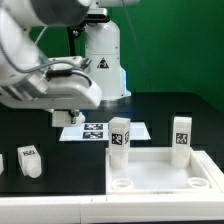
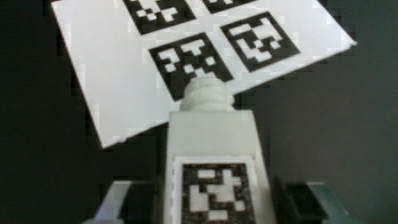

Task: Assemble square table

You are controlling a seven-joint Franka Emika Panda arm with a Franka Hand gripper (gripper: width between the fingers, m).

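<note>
Fingers flank the leg (image 2: 217,150) and hold it.

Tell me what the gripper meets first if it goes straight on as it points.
The table: in the wrist view the white leg lies right between the fingers of the gripper, tip toward the marker board. They already hold it.

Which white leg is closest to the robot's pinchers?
The leg between the gripper's fingers, its tip pointing at the marker board. Two other legs stand upright at the square top; another leg sits off alone.
</note>
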